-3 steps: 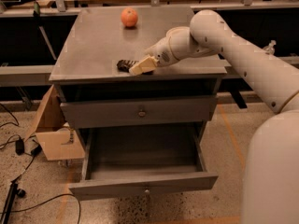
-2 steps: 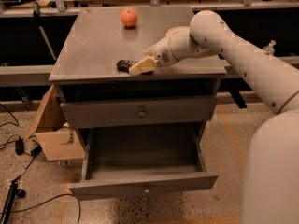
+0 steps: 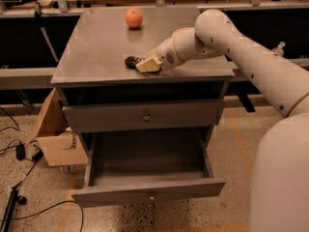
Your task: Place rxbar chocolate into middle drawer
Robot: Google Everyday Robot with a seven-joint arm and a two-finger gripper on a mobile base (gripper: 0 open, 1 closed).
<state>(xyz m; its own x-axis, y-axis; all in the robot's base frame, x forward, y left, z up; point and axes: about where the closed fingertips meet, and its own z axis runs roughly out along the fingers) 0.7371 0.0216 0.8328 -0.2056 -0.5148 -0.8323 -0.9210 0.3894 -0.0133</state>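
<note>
The rxbar chocolate (image 3: 130, 61), a small dark wrapper, lies on the grey cabinet top (image 3: 96, 47) near its front edge. My gripper (image 3: 143, 65) is down at the cabinet top, right at the bar's right end, and touches or covers that end. The white arm reaches in from the right. The middle drawer (image 3: 149, 190) is pulled open below, with a low front panel, a small knob and a dark tray with nothing in it.
A round orange fruit (image 3: 133, 18) sits at the back of the cabinet top. A shut drawer with a taller front panel (image 3: 145, 116) is above the open one. A cardboard box (image 3: 53, 134) and cables lie on the floor to the left.
</note>
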